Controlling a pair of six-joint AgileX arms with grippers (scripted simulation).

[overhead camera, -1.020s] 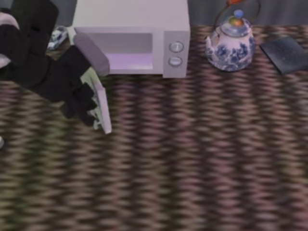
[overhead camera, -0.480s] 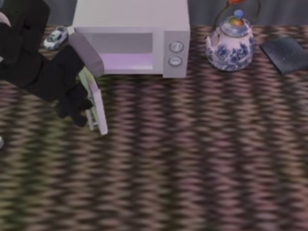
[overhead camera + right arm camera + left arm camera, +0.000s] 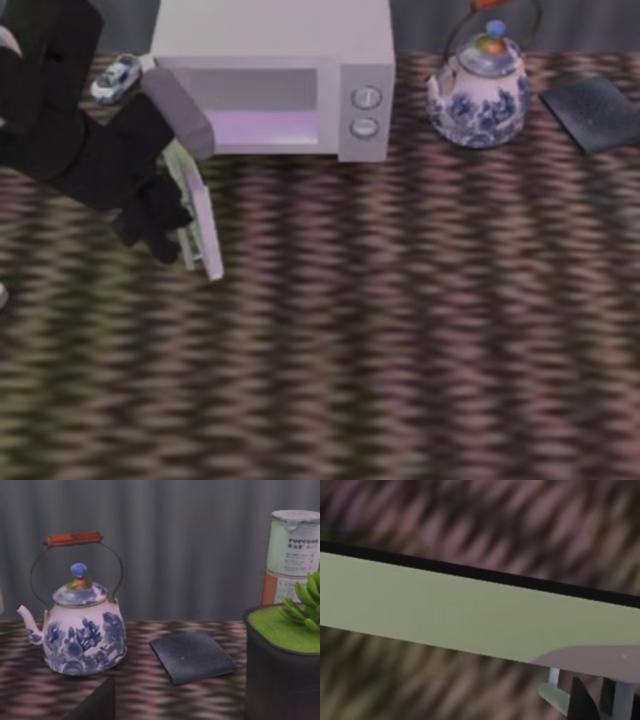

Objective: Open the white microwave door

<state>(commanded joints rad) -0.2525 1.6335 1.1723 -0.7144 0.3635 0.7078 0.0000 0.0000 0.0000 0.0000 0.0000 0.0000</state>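
The white microwave (image 3: 270,40) stands at the back of the table with two round knobs (image 3: 366,112) on its front. Its door (image 3: 207,232) is swung out to the left and stands edge-on toward the front, leaving the pale interior (image 3: 265,105) exposed. My left gripper (image 3: 175,228) sits on the door's outer side at the handle, shut on it. In the left wrist view the door panel (image 3: 470,615) runs slantwise across the middle of the picture and dark fingers (image 3: 582,702) bracket the pale handle strip (image 3: 555,697). My right gripper (image 3: 97,702) is parked out of the top view, at the right.
A blue-and-white floral teapot (image 3: 478,95) stands right of the microwave, with a dark square pad (image 3: 592,112) further right. A small toy car (image 3: 115,78) lies behind the left arm. The right wrist view shows a potted plant (image 3: 282,660) and a popcorn can (image 3: 295,555).
Over the last second the door swung further out to the left with my left gripper on its handle. In the last half second almost nothing moved.
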